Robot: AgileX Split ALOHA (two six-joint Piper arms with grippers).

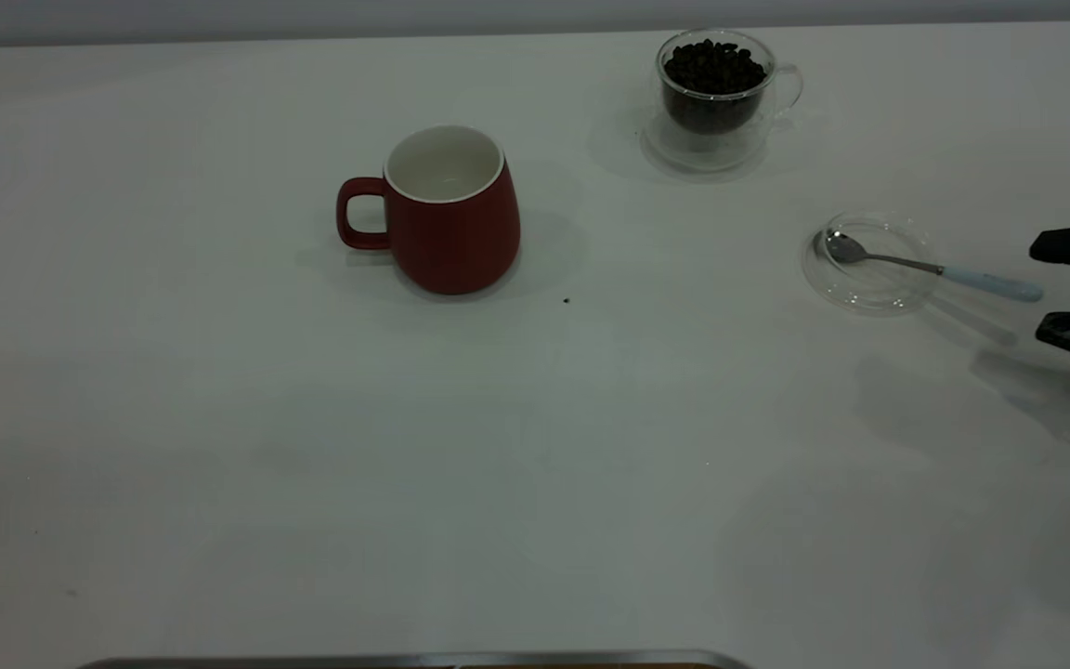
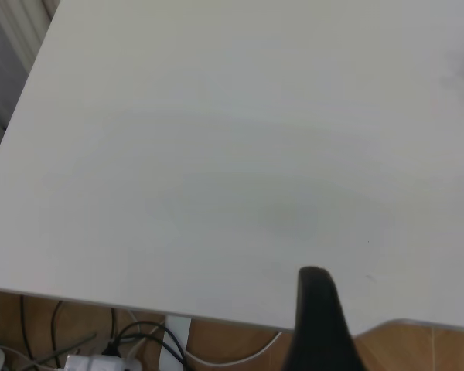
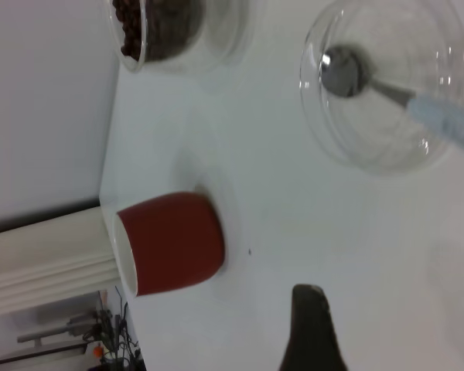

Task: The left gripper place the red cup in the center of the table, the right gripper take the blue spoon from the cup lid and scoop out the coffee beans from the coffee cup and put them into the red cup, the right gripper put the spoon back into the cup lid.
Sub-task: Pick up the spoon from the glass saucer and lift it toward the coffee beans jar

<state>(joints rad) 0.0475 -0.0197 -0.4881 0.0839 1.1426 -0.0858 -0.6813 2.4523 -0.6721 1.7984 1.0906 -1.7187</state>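
Observation:
The red cup stands upright near the middle of the white table, handle to the left and white inside showing nothing; it also shows in the right wrist view. The clear coffee cup at the back right holds dark coffee beans. The blue spoon lies with its bowl in the glass cup lid and its pale handle sticking out to the right. My right gripper is open, its two fingers either side of the handle's end, not touching. My left gripper shows only one finger, over the table's edge.
A tiny dark speck lies on the table right of the red cup. A grey metal strip runs along the near edge. Beyond the table edge, the left wrist view shows cables on a wooden floor.

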